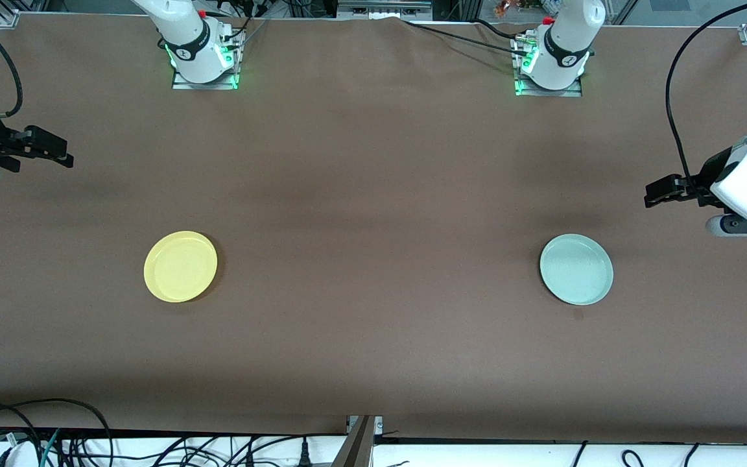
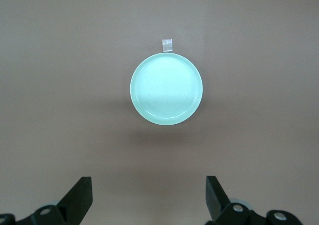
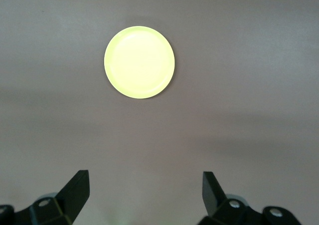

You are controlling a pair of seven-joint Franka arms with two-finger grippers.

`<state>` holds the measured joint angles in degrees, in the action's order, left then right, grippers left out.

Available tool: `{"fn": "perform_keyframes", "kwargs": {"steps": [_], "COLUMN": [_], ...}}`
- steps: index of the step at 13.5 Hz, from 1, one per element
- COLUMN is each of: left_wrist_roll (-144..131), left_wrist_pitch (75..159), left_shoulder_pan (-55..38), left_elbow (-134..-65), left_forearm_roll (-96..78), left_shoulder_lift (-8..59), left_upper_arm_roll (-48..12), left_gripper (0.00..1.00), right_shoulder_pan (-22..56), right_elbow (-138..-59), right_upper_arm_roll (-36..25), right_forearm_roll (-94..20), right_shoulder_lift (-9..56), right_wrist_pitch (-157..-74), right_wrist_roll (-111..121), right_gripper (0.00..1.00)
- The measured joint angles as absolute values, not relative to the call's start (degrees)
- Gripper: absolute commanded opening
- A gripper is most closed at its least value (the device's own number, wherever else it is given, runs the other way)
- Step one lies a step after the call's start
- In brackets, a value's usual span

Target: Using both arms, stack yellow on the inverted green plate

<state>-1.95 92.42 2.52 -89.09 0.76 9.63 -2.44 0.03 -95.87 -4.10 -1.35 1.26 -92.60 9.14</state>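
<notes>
The yellow plate (image 1: 180, 266) lies flat and rim up on the brown tabletop (image 1: 373, 214), toward the right arm's end. The green plate (image 1: 576, 269) lies toward the left arm's end, well apart from the yellow one, also rim up with its hollow showing. A small strip of clear tape (image 2: 168, 45) sits on the tabletop just beside the green plate's rim.

The right gripper (image 1: 49, 152) hangs over the tabletop's edge at the right arm's end, partly cut off by the frame. In the right wrist view its fingers (image 3: 75, 190) stand wide apart, empty.

The left gripper (image 1: 662, 192) hangs over the edge at the left arm's end; much of the arm is cut off. Its fingers (image 2: 79, 195) stand wide apart, empty.
</notes>
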Motion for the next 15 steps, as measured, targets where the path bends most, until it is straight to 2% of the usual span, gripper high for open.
{"fn": "perform_keyframes", "kwargs": {"steps": [10, 15], "left_wrist_roll": [-1.9, -0.1], "left_wrist_pitch": [92.6, 96.2], "left_shoulder_pan": [2.7, 4.7], "left_elbow": [-89.7, -90.8], "left_forearm_roll": [0.8, 0.8], "left_shoulder_lift": [9.8, 11.5], "left_upper_arm_roll": [-2.4, -2.3], "left_gripper": [1.0, 1.0], "right_shoulder_pan": [0.0, 0.0], "right_elbow": [-95.9, -95.9], "right_upper_arm_roll": [-4.1, -4.1], "right_forearm_roll": [-1.4, -1.4], "right_shoulder_lift": [1.3, 1.3], "right_wrist_pitch": [-92.6, -92.6], "right_wrist_roll": [9.1, 9.1], "right_gripper": [1.0, 1.0]}}
